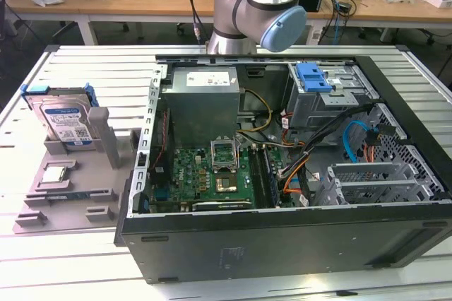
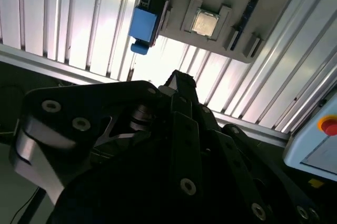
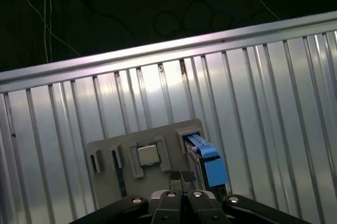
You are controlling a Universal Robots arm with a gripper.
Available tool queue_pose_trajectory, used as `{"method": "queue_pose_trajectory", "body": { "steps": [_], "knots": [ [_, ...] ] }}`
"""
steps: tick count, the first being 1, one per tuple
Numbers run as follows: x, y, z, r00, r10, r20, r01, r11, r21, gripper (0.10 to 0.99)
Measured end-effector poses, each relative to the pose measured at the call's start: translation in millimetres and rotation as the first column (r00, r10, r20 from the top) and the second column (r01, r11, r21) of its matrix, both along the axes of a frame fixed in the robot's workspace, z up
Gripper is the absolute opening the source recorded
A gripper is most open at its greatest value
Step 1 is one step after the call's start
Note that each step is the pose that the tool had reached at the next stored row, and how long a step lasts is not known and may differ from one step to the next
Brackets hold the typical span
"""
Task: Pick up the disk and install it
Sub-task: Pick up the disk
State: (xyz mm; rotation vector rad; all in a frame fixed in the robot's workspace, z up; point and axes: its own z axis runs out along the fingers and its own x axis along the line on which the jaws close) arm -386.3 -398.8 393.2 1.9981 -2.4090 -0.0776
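The disk point(image 1: 65, 120), a silver drive with a white-and-blue label in a blue carrier, stands on edge in a slot of the grey fixture plate point(image 1: 78, 181) at the exterior view's left. Both wrist views look down on its blue carrier edge point(image 3: 208, 160) point(image 2: 143, 26) from far above. My gripper point(image 3: 181, 176) point(image 2: 178, 79) hangs high over the fixture, shut, with nothing between its fingertips and well apart from the disk. The arm's base and shoulder sit behind the computer case.
The open computer case point(image 1: 282, 237) lies at the exterior view's right, with a motherboard point(image 1: 212, 174), a blue bracket point(image 1: 314, 75) on the drive bay and loose cables. A small silver chip point(image 1: 56, 173) point(image 3: 148, 155) rests on the fixture. A red button point(image 2: 329, 126) sits beside the ribbed table.
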Motion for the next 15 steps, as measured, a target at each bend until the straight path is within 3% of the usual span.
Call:
{"method": "queue_pose_trajectory", "body": {
  "steps": [8,15],
  "knots": [
    [0.0,0.0,0.0,0.9975,0.071,0.0,-0.071,0.9975,0.0,0.106],
    [0.0,0.0,0.0,0.9901,0.141,0.0,-0.141,0.9901,0.0,0.106]
  ]
}}
